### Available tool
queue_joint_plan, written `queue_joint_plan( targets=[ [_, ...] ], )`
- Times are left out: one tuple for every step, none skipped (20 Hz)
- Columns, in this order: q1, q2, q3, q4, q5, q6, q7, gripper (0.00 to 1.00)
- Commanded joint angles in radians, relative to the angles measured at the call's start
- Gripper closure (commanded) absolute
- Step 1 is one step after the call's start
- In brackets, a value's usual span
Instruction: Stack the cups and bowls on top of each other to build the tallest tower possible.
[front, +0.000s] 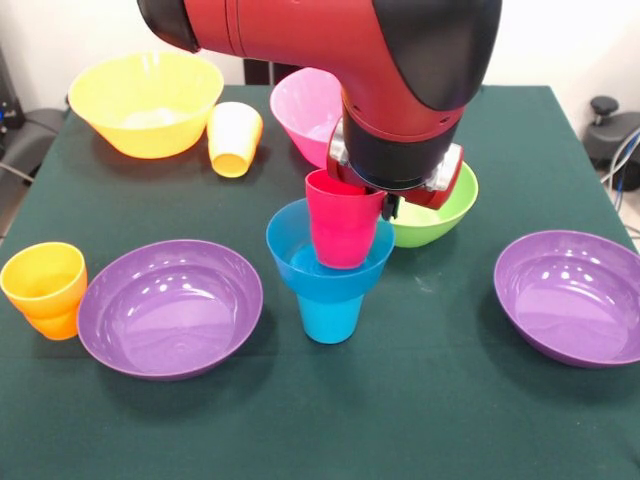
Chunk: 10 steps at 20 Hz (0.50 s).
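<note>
A blue cup (330, 315) stands upright at the table's middle with the small blue bowl (283, 242) upright on it. The red cup (342, 235) sits slightly tilted inside that bowl. My gripper (372, 200) comes down from above and is shut on the red cup's rim at its right side; one dark finger (390, 207) shows outside the rim. The lime green bowl (445, 220) rests on the table just behind and right of the stack, partly hidden by my wrist.
Two purple bowls lie at the front, left (170, 310) and right (572, 298). An orange cup (45, 290) stands far left. At the back are the orange-yellow bowl (145, 100), a yellow cup (233, 140) on its side, and the pink bowl (303, 110).
</note>
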Motion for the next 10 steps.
queue_joint_plan(
  targets=[
    [0.01, 0.039, 0.044, 0.007, -0.023, -0.07, 0.118, 1.0],
    [0.009, 0.041, 0.044, 0.002, -0.024, -0.067, 0.116, 1.0],
    [0.007, 0.046, 0.044, -0.006, -0.026, -0.061, 0.11, 1.0],
    [0.006, 0.048, 0.045, -0.009, -0.027, -0.061, 0.106, 1.0],
    [0.006, 0.047, 0.045, -0.006, -0.027, -0.062, 0.105, 1.0],
    [0.006, 0.046, 0.044, -0.003, -0.027, -0.064, 0.105, 1.0],
    [0.008, 0.037, 0.044, 0.011, -0.024, -0.069, 0.107, 1.0],
    [0.008, 0.036, 0.045, 0.013, -0.023, -0.069, 0.106, 1.0],
    [0.011, 0.02, 0.046, 0.042, -0.02, -0.081, 0.107, 1.0],
    [0.012, 0.016, 0.046, 0.05, -0.019, -0.084, 0.107, 1.0]
  ],
)
